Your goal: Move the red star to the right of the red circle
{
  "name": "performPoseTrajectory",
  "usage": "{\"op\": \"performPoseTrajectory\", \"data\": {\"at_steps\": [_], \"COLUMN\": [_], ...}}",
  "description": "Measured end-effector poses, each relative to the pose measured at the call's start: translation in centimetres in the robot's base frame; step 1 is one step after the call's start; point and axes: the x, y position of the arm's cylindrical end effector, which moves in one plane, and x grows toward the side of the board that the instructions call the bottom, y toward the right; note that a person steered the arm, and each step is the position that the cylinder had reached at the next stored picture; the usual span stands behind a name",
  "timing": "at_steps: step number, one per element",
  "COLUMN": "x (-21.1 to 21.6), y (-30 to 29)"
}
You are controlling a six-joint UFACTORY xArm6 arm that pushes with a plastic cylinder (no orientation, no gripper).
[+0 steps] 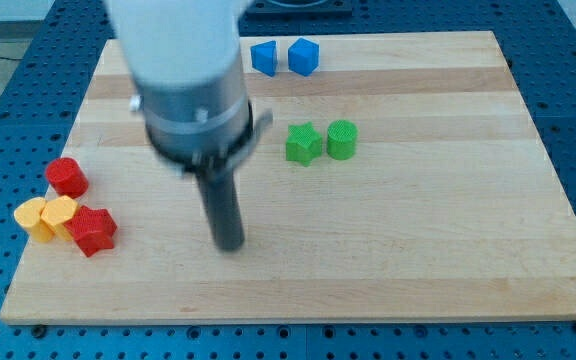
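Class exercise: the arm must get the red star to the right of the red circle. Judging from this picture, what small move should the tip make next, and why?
Probably slide my tip toward the view's bottom left, to come in under the red star. The star lies below and slightly right of the red circle, touching the yellow blocks, and my tip stands well off to the star's right, so pushing from there would drive it the wrong way.

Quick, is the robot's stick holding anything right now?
No claw here, only a rod: my tip holds nothing, touches no block, and sits on bare board, to the view's right of the red star.
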Motion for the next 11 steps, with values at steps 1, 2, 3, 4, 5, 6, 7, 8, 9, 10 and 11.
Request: {"op": "performPoseTrajectory", "data": {"at_steps": [1, 2, 3, 4, 5, 6, 7, 8, 9, 10, 11], "x": [4.0, 3.9, 3.4, 0.1, -4.2, -5.5, -5.3, -5.8, -7.3, -8.1, -8.8], "y": [-2.5, -8.3, -15.1, -17.3, -16.2, -12.7, -7.5, -2.9, -3.4, -7.9, -12.1]}}
